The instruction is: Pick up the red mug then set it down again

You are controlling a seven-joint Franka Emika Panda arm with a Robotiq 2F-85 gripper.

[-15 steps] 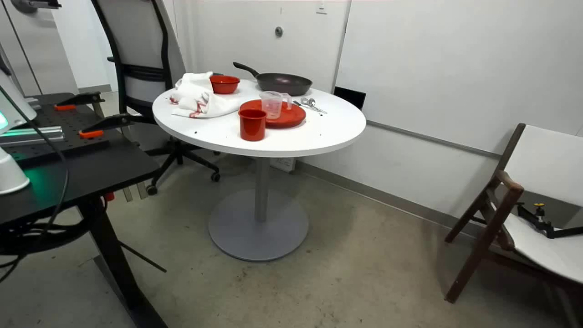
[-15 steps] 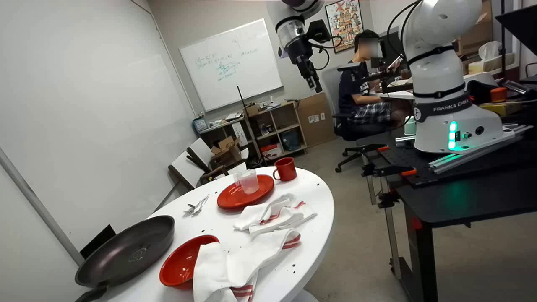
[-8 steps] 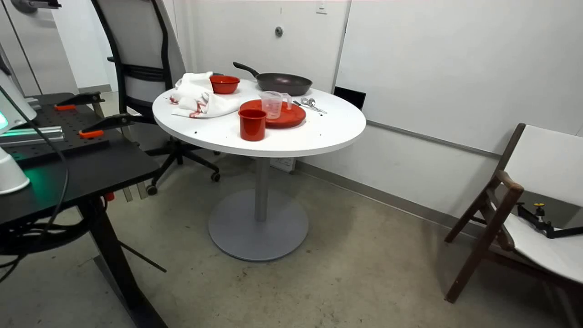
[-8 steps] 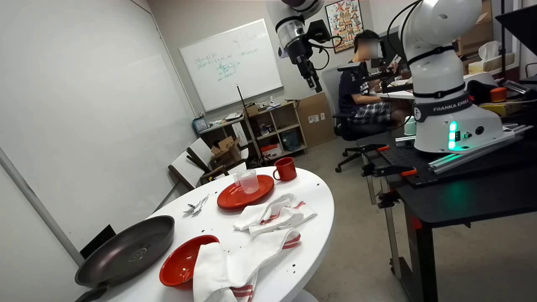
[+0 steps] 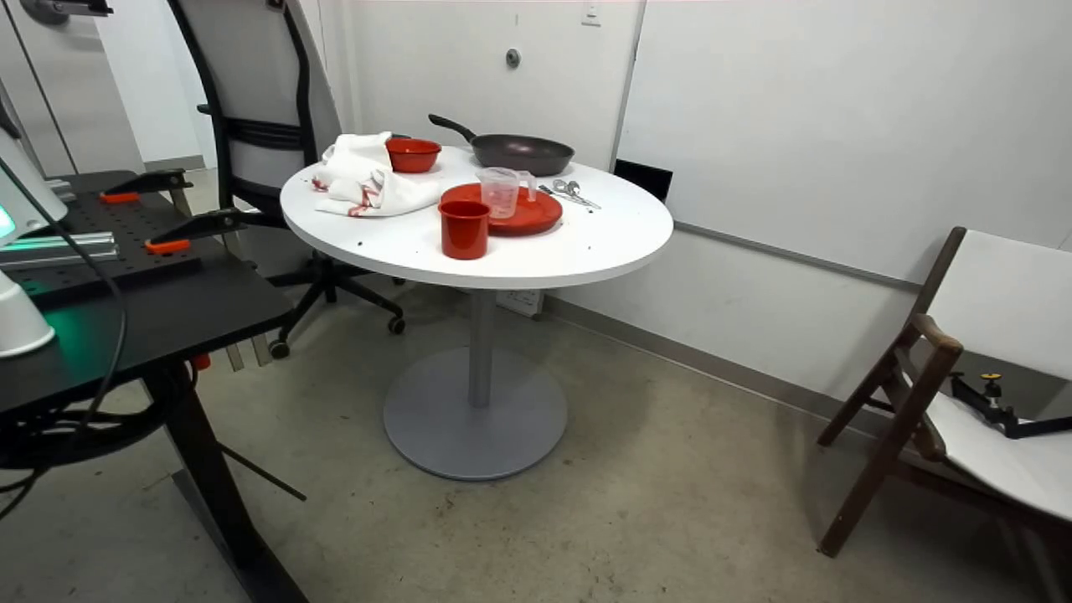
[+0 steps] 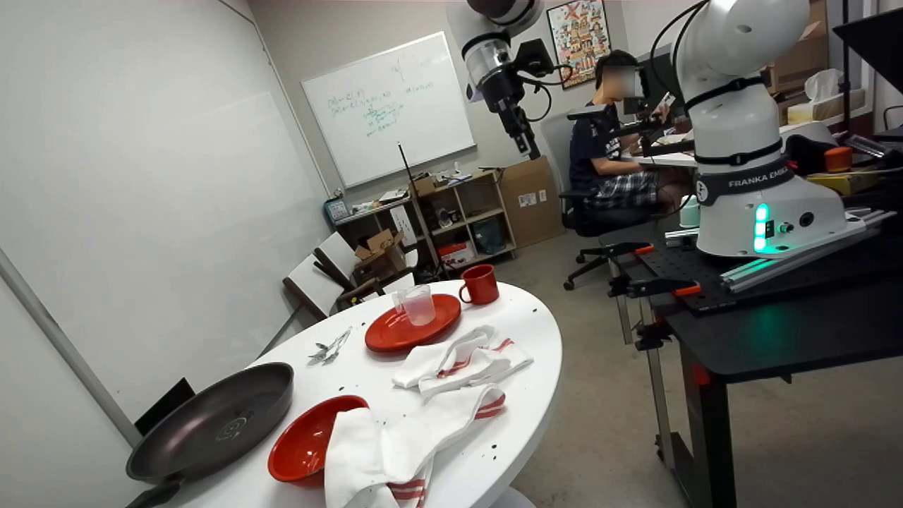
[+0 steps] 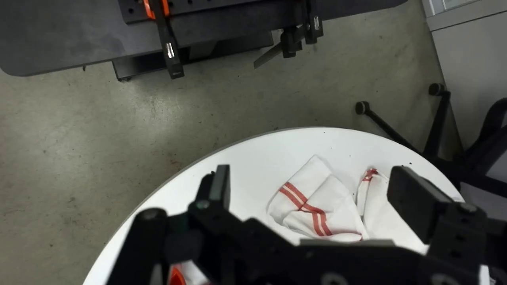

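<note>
exterior views both show the red mug point(image 6: 482, 285) standing upright on the white table point(image 5: 553, 256), borne by its own base alone. it is well below the gripper point(image 6: 529, 151) and apart from it, so the pick seems not yet made. the mug's handle is on the side by the red plate point(image 6: 395, 335), just beside it; i judge the plain wall the likelier hold. the gripper hangs tips downward, its fingers point(image 7: 410, 204) spread wide with nothing between them, presumably to leave room for a mug's width from above. under that gap, in the wrist view, lies a red-striped white towel point(image 7: 336, 202) rather than the mug, so a sideways shift before lowering seems called for. on the plate a clear measuring cup point(image 6: 420, 309) stands near enough to be knocked by the spread fingers
</note>
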